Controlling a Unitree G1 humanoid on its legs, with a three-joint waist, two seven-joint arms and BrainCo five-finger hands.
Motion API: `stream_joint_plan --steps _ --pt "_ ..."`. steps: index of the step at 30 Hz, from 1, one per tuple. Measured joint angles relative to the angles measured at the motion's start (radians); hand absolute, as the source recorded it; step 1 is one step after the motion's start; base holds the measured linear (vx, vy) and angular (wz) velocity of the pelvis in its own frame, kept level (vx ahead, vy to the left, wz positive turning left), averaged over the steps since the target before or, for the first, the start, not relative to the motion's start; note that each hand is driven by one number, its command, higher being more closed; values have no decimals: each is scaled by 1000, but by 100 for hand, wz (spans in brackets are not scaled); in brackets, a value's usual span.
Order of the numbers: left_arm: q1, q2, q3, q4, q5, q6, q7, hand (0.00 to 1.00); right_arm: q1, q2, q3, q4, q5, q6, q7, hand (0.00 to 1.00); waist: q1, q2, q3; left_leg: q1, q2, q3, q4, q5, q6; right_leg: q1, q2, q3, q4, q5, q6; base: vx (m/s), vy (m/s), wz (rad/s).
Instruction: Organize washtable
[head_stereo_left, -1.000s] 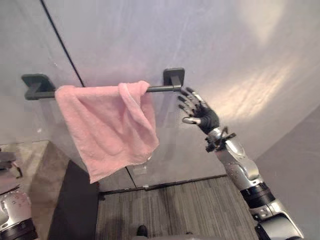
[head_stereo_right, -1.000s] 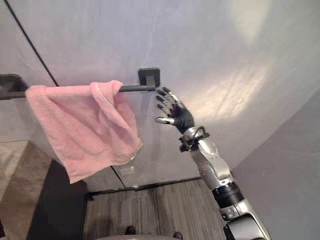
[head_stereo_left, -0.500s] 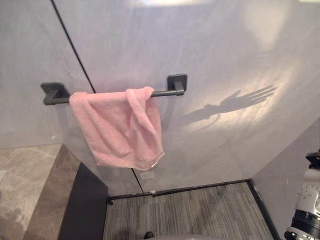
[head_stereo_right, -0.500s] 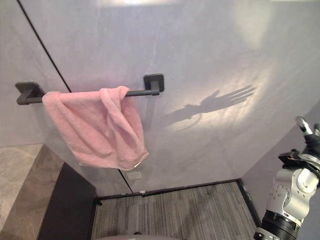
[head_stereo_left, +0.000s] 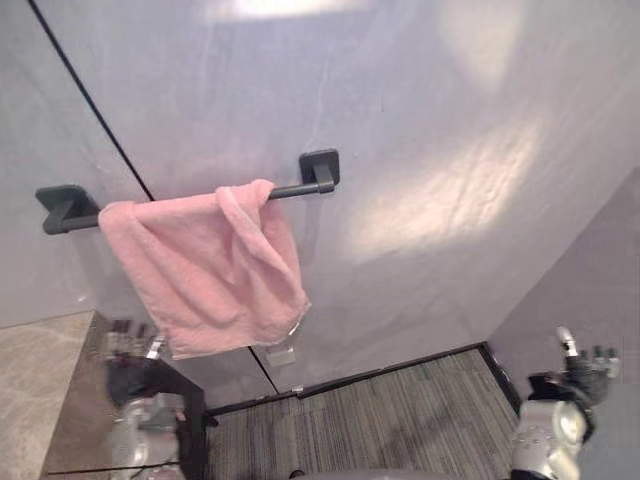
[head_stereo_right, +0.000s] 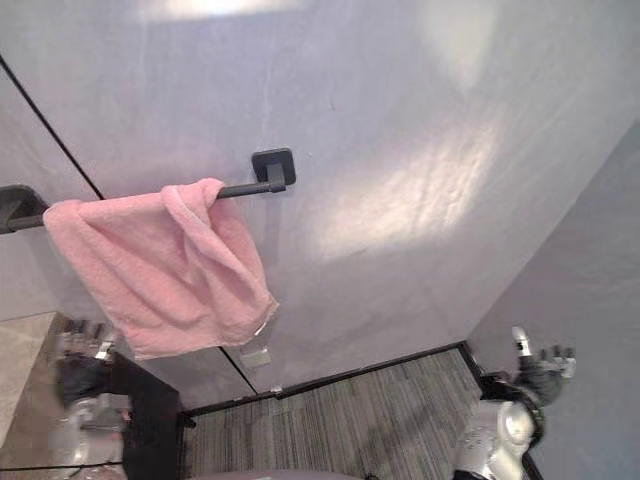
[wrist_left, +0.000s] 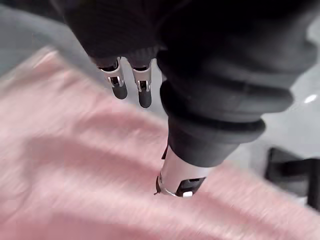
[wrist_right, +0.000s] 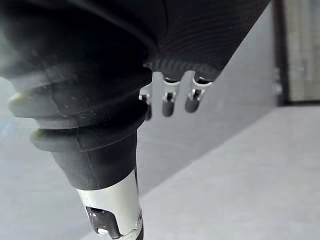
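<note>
A pink towel (head_stereo_left: 205, 270) hangs bunched over a black wall bar (head_stereo_left: 295, 189), covering most of its length. My left hand (head_stereo_left: 133, 372) is raised at the lower left, just under the towel's lower edge, blurred. In the left wrist view its fingers (wrist_left: 119, 86) are straight and open, with the towel (wrist_left: 75, 175) close past them and nothing held. My right hand (head_stereo_left: 582, 368) is low at the far right, away from the bar, fingers spread open. Its fingers (wrist_right: 169, 101) point at bare grey wall in the right wrist view.
The bar is fixed to a grey wall by two black brackets (head_stereo_left: 62, 206) (head_stereo_left: 320, 168). A dark cabinet side (head_stereo_left: 190, 440) and a marble top (head_stereo_left: 40, 370) lie at the lower left. Striped grey floor (head_stereo_left: 400, 410) runs along the wall's foot.
My right hand has dropped from beside the bar's right end to the lower right. My left hand has come down into view under the towel. The camera has shifted.
</note>
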Motion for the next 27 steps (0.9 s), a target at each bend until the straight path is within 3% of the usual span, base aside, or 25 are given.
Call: stream_joint_plan --steps 3,8,13,17,21,27 --pt "0 -20 -85 39 -26 6 -11 0 -1 4 42 65 59 -11 -10 0 5 2 8 7 1 19 0 -7 1 2 0 17 3 -1 1 35 5 -15" --pt "0 -58 -161 227 -77 31 -15 0 1 -4 42 220 58 -7 -26 0 5 -2 25 29 4 48 0 -27 -1 11 2 39 4 -3 3 45 5 -16" --pt "-12 -58 -194 408 -98 41 -1 0 27 -5 69 372 56 26 -15 0 3 -9 38 60 8 71 0 -42 -5 35 4 49 4 -11 15 55 7 -10" --pt "-39 -59 -164 598 -81 39 17 0 34 -5 75 496 46 40 17 0 5 -11 38 68 8 76 0 -52 -5 41 3 49 4 -15 19 17 6 -1" --pt "-81 -58 -75 842 3 35 44 0 34 -4 75 614 8 43 45 0 7 -15 40 76 7 73 -1 -55 -5 52 3 47 4 -18 23 -1 1 1" --pt "-116 -55 30 1046 73 26 61 0 43 -8 71 759 -56 76 87 0 6 -28 46 80 -6 38 -7 -55 -4 68 -8 17 3 -29 32 -34 9 15"
